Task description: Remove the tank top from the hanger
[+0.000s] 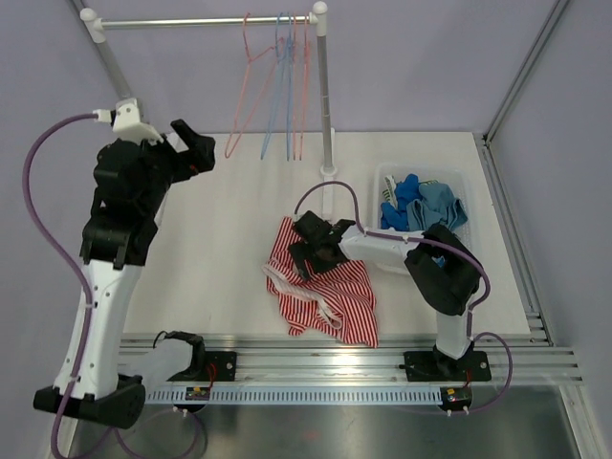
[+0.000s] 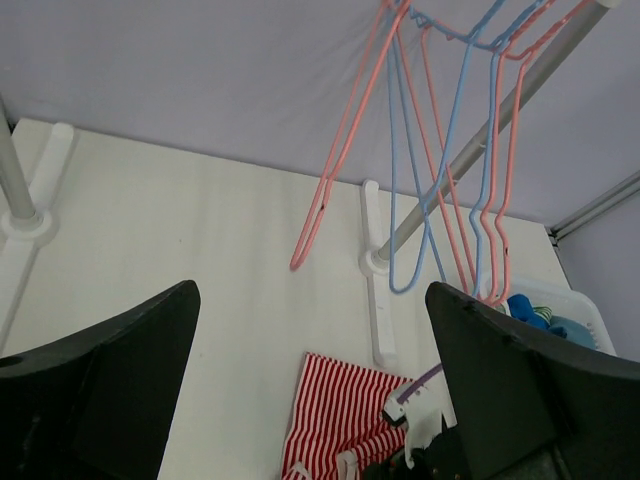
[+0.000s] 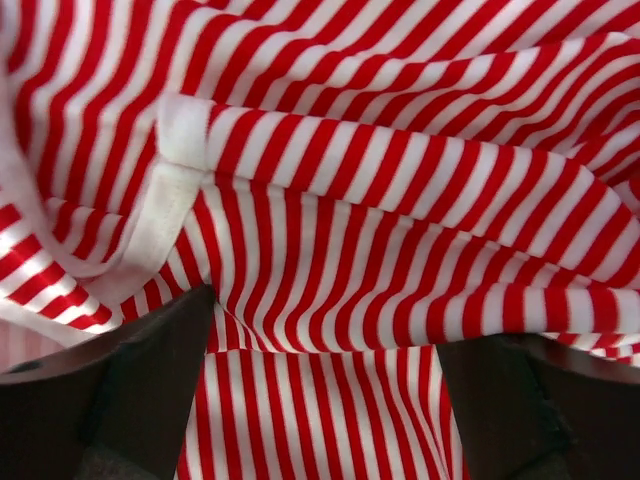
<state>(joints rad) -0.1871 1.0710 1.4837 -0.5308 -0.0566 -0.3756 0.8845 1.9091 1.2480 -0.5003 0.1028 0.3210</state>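
Tank top [image 1: 335, 301], rumpled red-and-white striped cloth, lies beneath the right end effector [image 1: 308, 253], spread wide.

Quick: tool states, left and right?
Left tool: open, empty.
Right tool: open, close over the tank top.

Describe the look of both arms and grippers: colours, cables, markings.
The left arm and right arm both have white shells with black joint housings. A purple cable loops along each. The left gripper and right gripper are black, with broad matte fingers. No markings are legible.
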